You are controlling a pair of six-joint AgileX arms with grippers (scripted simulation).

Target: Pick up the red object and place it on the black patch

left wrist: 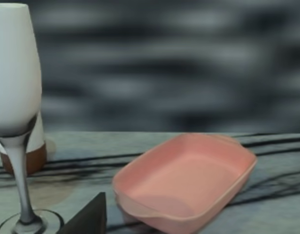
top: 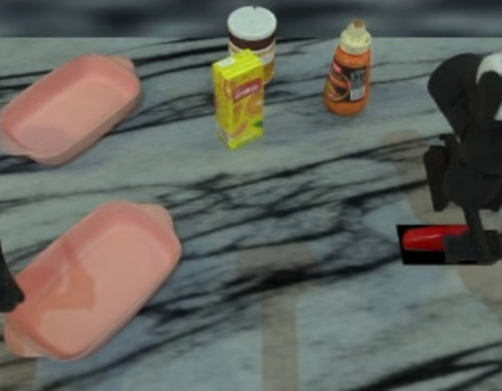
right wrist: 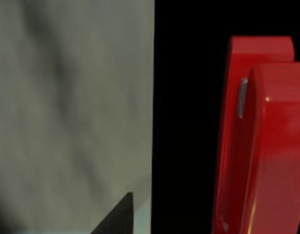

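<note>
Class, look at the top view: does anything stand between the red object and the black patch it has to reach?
Nothing visible does. The red object already lies over the black patch at the table's right, with the right gripper at its end. The trays, carton and bottles stand well away.

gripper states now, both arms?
Left end effector: parked at the table's left edge, state cannot be told.
Right end effector: down at the red object lying on the black patch; grip cannot be told.

Black AgileX arms
Right arm [top: 471, 122] is glossy black with a white patch; left arm [top: 0, 277] is plain black.
</note>
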